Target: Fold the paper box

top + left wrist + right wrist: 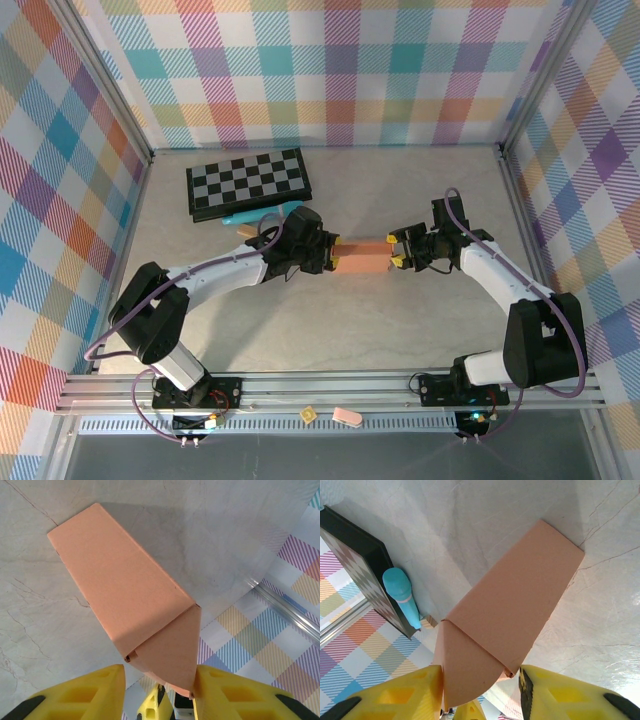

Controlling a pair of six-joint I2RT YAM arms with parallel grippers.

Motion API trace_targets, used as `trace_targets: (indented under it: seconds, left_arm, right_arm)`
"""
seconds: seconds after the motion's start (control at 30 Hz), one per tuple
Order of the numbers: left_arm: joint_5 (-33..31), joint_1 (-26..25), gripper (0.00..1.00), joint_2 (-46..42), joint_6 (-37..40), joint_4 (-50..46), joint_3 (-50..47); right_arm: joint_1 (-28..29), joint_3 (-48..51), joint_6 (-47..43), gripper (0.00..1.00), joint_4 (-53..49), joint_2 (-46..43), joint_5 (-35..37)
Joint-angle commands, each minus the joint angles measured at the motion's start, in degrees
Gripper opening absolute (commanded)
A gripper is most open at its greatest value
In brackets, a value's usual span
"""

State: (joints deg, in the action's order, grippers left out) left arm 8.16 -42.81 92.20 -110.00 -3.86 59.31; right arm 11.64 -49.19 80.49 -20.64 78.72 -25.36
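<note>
At the table [300, 330] centre, my right gripper [397, 253] clamped one end of the paper box [362, 258] and my left gripper [335, 258] straddled the other, grip unconfirmed; even, light pressure was needed to avoid crushing it.

I read no text, label, brand, number or sign on the paper box [362, 255], on the chequered board [248, 180], or on any other surface in the top or wrist views.
</note>
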Motion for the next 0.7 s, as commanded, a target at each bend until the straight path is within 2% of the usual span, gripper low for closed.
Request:
trace_targets:
  seconds: [0.0,0.17,0.3,0.53,0.67]
  left_arm:
    - [-1.70,-0.98,0.38,-0.43,-0.31,-2.44,-2.03]
    - [-2.19,-1.40,0.36,-0.62,-0.53,-2.35,-3.09]
    - [-2.32,-1.57,0.36,-0.63,-0.75,-2.34,-3.75]
    - [-2.35,-1.68,0.35,-0.39,-0.75,-2.39,-3.93]
    - [-2.41,-1.95,0.34,-0.27,-0.73,-2.72,-3.94]
  right_arm:
    - [-0.04,-0.37,-0.78,0.45,-2.47,0.65,0.80]
    - [-0.04,-0.58,-1.15,0.56,-2.78,0.01,0.58]
    - [-0.04,-1.17,-1.61,0.59,-3.97,-1.43,1.03]
    - [-0.04,0.33,-1.22,0.58,-3.70,-3.89,1.02]
    - [-0.04,0.94,-1.35,0.53,-3.42,-3.92,0.41]
